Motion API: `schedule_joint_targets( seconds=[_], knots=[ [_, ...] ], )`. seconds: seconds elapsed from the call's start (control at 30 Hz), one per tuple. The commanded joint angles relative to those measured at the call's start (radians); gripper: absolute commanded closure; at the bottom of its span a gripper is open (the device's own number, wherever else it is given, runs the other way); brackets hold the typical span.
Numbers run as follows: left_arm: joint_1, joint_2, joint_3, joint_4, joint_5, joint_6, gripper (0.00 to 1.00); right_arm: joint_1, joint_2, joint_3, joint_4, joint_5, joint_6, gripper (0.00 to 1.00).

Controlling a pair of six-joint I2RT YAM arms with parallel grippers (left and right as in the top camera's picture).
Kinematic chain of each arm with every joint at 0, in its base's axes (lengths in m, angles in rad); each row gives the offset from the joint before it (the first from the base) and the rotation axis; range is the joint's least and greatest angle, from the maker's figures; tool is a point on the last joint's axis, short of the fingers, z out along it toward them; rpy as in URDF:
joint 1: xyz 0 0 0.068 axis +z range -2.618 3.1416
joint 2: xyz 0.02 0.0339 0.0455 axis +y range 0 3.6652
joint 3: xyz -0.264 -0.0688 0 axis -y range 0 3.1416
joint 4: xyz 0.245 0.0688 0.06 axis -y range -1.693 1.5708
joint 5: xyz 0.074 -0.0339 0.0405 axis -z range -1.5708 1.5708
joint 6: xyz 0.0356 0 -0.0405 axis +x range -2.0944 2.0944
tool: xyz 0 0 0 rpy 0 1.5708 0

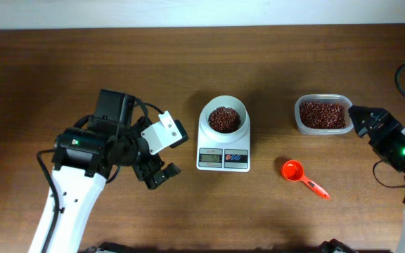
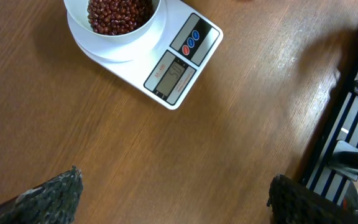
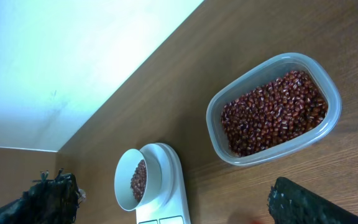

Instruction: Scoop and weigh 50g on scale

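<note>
The white scale [image 1: 223, 151] stands mid-table, its round bowl holding a heap of dark red-brown beans [image 1: 224, 119]. The left wrist view shows the scale [image 2: 182, 68], its lit display and the beans [image 2: 120, 12] at the top. My left gripper [image 1: 162, 173] hangs open left of the scale, with only bare wood between its fingertips [image 2: 55, 196]. An orange-red scoop [image 1: 302, 176] lies free on the table, right of the scale. My right gripper [image 1: 357, 118] is open and empty beside the bean tub [image 1: 323, 114]. In the right wrist view, tub [image 3: 272, 112] and scale [image 3: 173, 193] lie ahead.
The clear tub is still well filled with beans [image 3: 272, 115]. A pale wall [image 3: 73, 56] runs behind the table's far edge. Dark slatted framing [image 2: 353, 124] shows beyond the table's edge in the left wrist view.
</note>
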Motion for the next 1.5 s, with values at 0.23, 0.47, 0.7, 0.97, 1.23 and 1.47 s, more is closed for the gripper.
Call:
schedule_joint_targets(
  seconds=[0.23, 0.47, 0.7, 0.97, 1.23, 1.47],
  knots=[
    [0.003, -0.002, 0.014, -0.001, 0.014, 0.017, 0.01, 0.021, 0.064, 0.014, -0.012, -0.073, 0.007, 0.01],
    [0.003, -0.002, 0.014, -0.001, 0.014, 0.017, 0.01, 0.285, 0.064, 0.014, 0.126, 0.074, 0.005, 0.01],
    [0.003, -0.002, 0.014, -0.001, 0.014, 0.017, 0.01, 0.397, 0.035, 0.014, 0.238, 0.298, 0.003, 0.01],
    [0.003, -0.002, 0.014, -0.001, 0.014, 0.017, 0.01, 0.433, -0.165, -0.022, 0.116, 0.406, -0.08, 0.01],
    [0.003, -0.002, 0.014, -0.001, 0.014, 0.017, 0.01, 0.433, -0.617, -0.387, 0.339, 0.407, -0.079, 0.01],
    [0.003, -0.002, 0.014, -0.001, 0.014, 0.017, 0.01, 0.498, -0.914, -0.632, 0.523, 0.408, -0.079, 0.01]
  ],
)
